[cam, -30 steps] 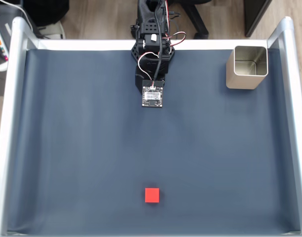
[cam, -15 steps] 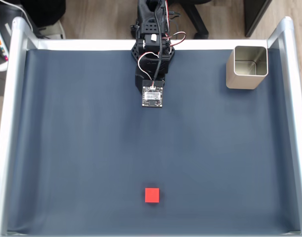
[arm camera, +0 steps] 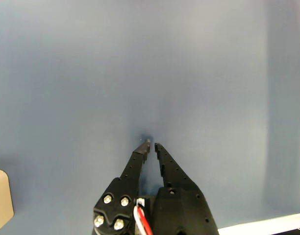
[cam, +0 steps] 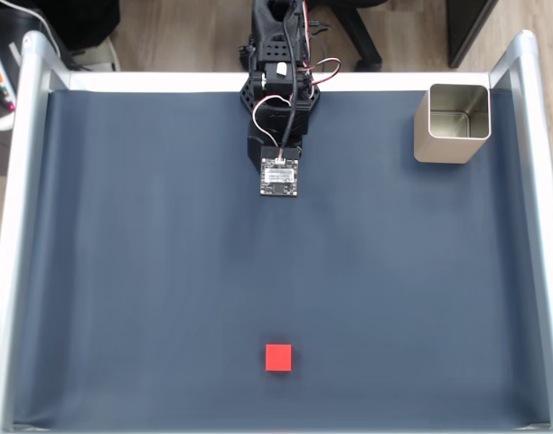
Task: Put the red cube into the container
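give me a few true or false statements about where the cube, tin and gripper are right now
1. The red cube lies on the dark mat, near the bottom edge of the fixed view. True.
2. The container lies on its side. False: it stands upright, opening upward, in the top right corner.
3. The gripper holds the red cube. False: nothing is between its fingertips, which nearly meet in the wrist view.
4. The cube is already in the container. False: they are far apart.
5. The arm sits at the top edge. True.

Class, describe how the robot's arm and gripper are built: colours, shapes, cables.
The arm is black plastic, with red, white and black cables looped over it and a small circuit board on the wrist. The gripper has two tapering black fingers dotted with small holes, with silver screws at the base.
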`<control>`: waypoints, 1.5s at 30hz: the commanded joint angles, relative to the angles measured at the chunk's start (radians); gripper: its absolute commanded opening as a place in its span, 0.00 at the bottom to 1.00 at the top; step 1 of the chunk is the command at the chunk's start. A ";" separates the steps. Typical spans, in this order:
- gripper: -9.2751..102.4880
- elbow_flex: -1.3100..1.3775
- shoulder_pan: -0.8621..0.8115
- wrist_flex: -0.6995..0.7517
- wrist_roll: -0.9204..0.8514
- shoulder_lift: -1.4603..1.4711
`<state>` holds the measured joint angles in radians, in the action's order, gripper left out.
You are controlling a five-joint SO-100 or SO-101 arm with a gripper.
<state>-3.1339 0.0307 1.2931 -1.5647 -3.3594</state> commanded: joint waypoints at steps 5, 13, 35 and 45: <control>0.09 0.005 0.006 0.009 -0.005 0.003; 0.09 0.005 0.020 -0.198 0.051 0.061; 0.08 0.568 0.058 -0.595 -0.009 0.769; 0.09 1.006 0.031 -0.453 -0.017 1.180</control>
<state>-2.2457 0.0782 0.8268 -1.5662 -2.2335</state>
